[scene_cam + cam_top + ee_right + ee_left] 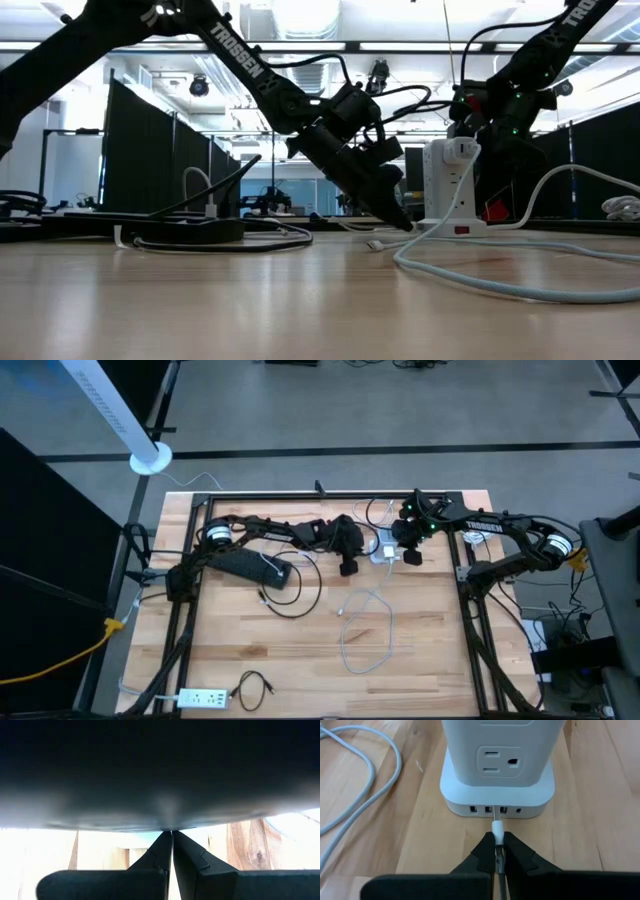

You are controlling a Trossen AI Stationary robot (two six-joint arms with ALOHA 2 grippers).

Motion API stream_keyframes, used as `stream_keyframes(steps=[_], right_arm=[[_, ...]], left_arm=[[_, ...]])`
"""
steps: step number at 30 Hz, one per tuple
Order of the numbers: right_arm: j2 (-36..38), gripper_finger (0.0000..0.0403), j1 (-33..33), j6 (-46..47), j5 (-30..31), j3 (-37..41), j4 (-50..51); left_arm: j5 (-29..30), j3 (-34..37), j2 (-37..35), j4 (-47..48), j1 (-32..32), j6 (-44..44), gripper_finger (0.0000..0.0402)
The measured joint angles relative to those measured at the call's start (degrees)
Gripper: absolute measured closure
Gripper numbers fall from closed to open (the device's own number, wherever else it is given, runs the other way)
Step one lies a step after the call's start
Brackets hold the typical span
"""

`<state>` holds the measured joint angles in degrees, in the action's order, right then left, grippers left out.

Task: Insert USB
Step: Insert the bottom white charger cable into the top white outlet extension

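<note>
A white charging tower stands upright on the wooden table, with an outlet on its side and a row of USB ports in its base. It also shows in the high view and the low view. My left gripper is right in front of the base, shut on a white USB plug. The plug's metal tip is between two ports. The white cable trails slack over the table. My right gripper is shut low beside the tower. My left gripper pinches the USB plug's white body between its two fingertips. It comes slanting down, fingers along the plug and toward the port row. The plug is clear of the table, its metal tip at the base's port row. My right gripper is shut close by the tower's side; a close dark surface fills its wrist view, so I cannot tell how it touches.
A black power strip with a dark cord lies toward the table's left side. A white power strip and a small black cable lie at the near edge. Bare wood stretches around the white cable loops at the table's middle.
</note>
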<state>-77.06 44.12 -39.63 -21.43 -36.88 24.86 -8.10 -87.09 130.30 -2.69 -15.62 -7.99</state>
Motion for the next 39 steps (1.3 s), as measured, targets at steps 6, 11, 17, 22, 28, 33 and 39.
stream_keyframes(steps=[6, 11, 17, 22, 28, 33, 39], right_arm=[[0.00, 0.0403, 0.00, 0.01, 0.00, 0.00, -0.04], [0.00, 0.0403, 0.00, 0.03, 0.00, 0.00, -0.04], [-0.02, 0.0403, 0.00, 0.01, 0.00, 0.00, -0.07], [-0.04, 0.0403, 0.00, 0.01, 0.00, 0.00, -0.09], [-0.04, 0.0403, 0.00, 0.03, 0.00, 0.00, -0.11], [-0.04, 0.0403, 0.00, 0.08, 0.00, 0.00, -0.11], [-0.07, 0.0403, 0.00, 0.03, 0.00, 0.00, -0.39]], left_arm=[[-1.23, 0.00, 0.00, -0.01, 0.26, -0.17, 0.0402], [-1.40, 0.02, -0.02, -0.10, 0.27, -0.46, 0.0402], [-1.40, 0.09, -0.04, -0.19, 0.31, -1.49, 0.0402], [-1.40, 0.11, -0.04, -0.30, 0.31, -2.81, 0.0402], [-1.79, 0.11, 0.15, -0.60, -0.02, -3.54, 0.0402], [-2.25, 0.11, 0.98, -1.31, -0.13, -3.36, 0.0402], [-2.65, -0.08, 1.14, -2.04, -0.02, -2.00, 0.0402]])
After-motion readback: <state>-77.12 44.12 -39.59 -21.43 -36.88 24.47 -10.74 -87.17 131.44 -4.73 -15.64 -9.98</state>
